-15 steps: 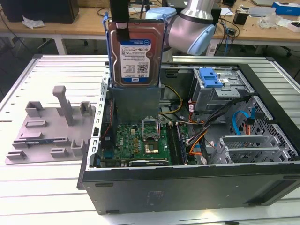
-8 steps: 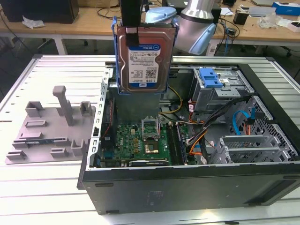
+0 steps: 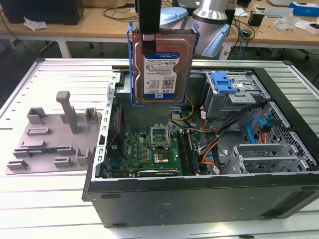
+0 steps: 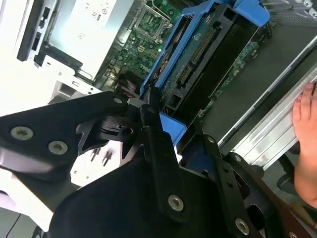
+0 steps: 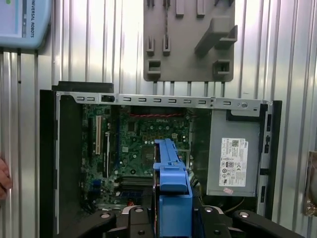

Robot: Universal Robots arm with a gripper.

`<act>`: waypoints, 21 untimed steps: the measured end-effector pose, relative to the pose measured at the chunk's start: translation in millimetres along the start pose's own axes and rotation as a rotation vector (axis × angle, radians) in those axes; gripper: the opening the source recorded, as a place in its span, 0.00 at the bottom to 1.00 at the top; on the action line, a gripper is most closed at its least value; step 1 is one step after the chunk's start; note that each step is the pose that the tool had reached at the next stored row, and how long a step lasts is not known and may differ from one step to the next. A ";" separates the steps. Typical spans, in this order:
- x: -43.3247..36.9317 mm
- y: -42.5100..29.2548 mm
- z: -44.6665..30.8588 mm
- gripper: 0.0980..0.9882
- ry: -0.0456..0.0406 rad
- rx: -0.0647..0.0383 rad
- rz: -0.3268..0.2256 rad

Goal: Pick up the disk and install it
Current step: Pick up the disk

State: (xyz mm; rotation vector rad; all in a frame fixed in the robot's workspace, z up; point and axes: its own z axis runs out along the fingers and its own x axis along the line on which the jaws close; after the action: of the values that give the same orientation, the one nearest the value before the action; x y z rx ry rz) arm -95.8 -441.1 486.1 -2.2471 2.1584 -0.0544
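Observation:
The disk [image 3: 162, 69], a silver hard drive with a white-and-blue label in a bright blue carrier frame, hangs upright above the open computer case [image 3: 199, 194]. My gripper [image 3: 149, 42] is shut on its upper edge, black fingers clamping the frame. In the second wrist view the disk [image 4: 198, 54] shows its green circuit side between the blue rails, held by the gripper [image 4: 163, 116]. Seen from the first wrist view, the blue carrier edge of the disk [image 5: 171, 181] sits over the motherboard [image 5: 143, 144].
A grey drive cage with a blue tab [image 3: 224, 82] stands at the case's far right in the exterior view. A grey power supply box [image 5: 233, 158] fills one corner. A grey fixture plate [image 3: 55, 134] lies beside the case. A person's hand [image 4: 307, 144] is beside the case.

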 end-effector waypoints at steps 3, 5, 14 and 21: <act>5.9 -4.7 0.4 0.31 0.0000 0.000 0.000; 10.1 -8.3 0.7 0.31 0.0001 0.000 0.000; 31.4 -29.2 2.8 0.31 0.0000 0.000 0.000; 44.4 -43.9 4.3 0.31 0.0000 0.000 0.000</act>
State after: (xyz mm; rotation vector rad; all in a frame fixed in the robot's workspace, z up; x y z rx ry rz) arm -50.0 -483.7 484.1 -2.2472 2.1583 -0.0543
